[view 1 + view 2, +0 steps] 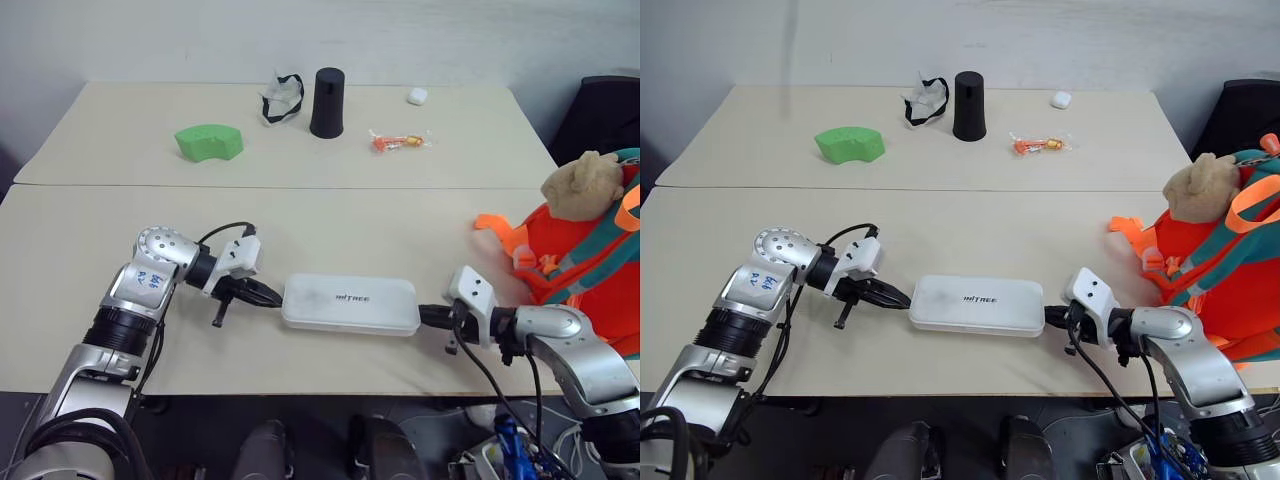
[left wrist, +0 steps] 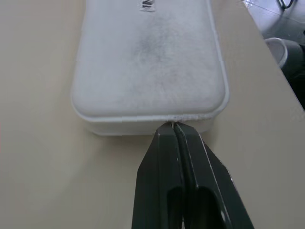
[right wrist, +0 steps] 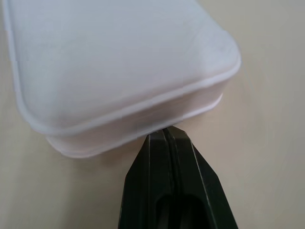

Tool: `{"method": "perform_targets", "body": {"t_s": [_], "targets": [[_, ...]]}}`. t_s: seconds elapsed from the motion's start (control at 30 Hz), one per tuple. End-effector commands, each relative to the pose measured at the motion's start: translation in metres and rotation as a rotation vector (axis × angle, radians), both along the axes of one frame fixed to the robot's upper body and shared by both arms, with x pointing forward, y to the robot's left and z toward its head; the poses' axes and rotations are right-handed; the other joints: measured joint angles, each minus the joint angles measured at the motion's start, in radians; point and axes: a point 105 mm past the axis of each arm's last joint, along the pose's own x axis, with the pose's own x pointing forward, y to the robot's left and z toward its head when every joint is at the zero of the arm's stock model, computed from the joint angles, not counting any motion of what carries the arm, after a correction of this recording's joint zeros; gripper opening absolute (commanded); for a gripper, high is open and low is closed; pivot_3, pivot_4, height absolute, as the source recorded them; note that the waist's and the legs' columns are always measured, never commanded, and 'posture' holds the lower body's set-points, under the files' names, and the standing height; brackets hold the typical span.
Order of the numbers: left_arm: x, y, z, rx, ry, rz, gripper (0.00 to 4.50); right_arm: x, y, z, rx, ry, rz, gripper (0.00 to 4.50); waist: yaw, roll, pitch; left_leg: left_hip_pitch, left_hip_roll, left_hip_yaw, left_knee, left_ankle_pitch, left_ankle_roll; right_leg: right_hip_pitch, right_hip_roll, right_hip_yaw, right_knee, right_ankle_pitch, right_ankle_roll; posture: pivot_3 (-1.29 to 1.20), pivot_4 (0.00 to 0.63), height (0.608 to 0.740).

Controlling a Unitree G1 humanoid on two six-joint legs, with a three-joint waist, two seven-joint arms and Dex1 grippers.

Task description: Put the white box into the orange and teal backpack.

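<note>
A pale beige table (image 1: 330, 215), matte and smooth and made of two tops joined by a seam, is carrying everything here. Toward its far left, a curved green foam block (image 1: 209, 142) is lying flat. Near the front edge, the left gripper (image 1: 272, 296) is pointing right, its two black fingers pressed together with nothing between them and their tips touching the left end of the white box (image 1: 350, 304). The box is lying flat along the front edge, roughly at its middle: a long, low, hard plastic case with rounded corners, a thin rim around its lid and small grey lettering on top. Beyond it, along the far edge, a crumpled white item with a black strap (image 1: 281, 98), a tapered matte black cup (image 1: 327, 102) standing mouth down, a clear wrapper holding something orange (image 1: 398, 141) and a tiny white rounded case (image 1: 417, 96) are sitting well apart from the box. The right gripper (image 1: 428, 316) is pointing left, its black fingers also pressed together and empty, with the tips against the box's right end. At the table's right edge, the orange and teal backpack (image 1: 585, 265) is slumping, soft fabric with loose orange straps and a tan plush toy (image 1: 582, 186) on top.
</note>
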Motion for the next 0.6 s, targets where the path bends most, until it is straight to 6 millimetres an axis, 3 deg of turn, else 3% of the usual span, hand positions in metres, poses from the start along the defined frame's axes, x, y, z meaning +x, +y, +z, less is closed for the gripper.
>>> {"method": "perform_targets", "body": {"t_s": [0.03,0.27,0.37,0.5,0.6], "targets": [[-0.001,0.005,0.005,0.011,-0.031,0.03,0.04,-0.001,-0.005,0.007,-0.052,-0.048,0.027,0.0,0.0,0.0,0.0,0.0,0.0,0.0,0.0,0.0,0.0,0.0,0.0,0.0,0.0,0.0,0.0,0.0,0.15,0.74],[-0.01,0.027,0.014,0.01,0.03,0.109,0.04,-0.004,-0.034,0.009,-0.163,-0.055,0.004,0.0,-0.001,0.0,0.0,0.0,0.0,0.0,0.0,0.0,0.0,0.0,0.0,0.0,0.0,0.0,0.0,0.0,0.15,0.74],[-0.005,0.029,0.021,-0.06,0.105,0.233,0.04,-0.003,-0.039,0.019,-0.138,-0.062,-0.012,0.0,0.003,0.0,0.0,0.0,0.0,0.0,0.0,0.0,0.0,0.0,0.0,0.001,-0.001,0.0,0.0,0.0,0.15,0.74],[0.006,0.027,0.026,-0.186,0.333,0.457,0.91,-0.006,-0.027,0.02,-0.129,-0.07,0.035,0.0,0.003,0.0,0.0,0.0,0.0,-0.002,0.0,0.0,0.0,0.001,0.0,0.002,0.0,0.0,0.0,0.0,0.15,0.74],[-0.014,0.023,0.027,-0.196,0.549,0.446,1.86,-0.004,-0.015,0.019,-0.117,-0.079,0.056,0.0,-0.003,0.0,0.0,0.0,0.0,-0.002,0.0,0.0,0.0,0.001,0.001,0.002,0.0,0.0,0.0,0.0,0.15,0.74]]}}
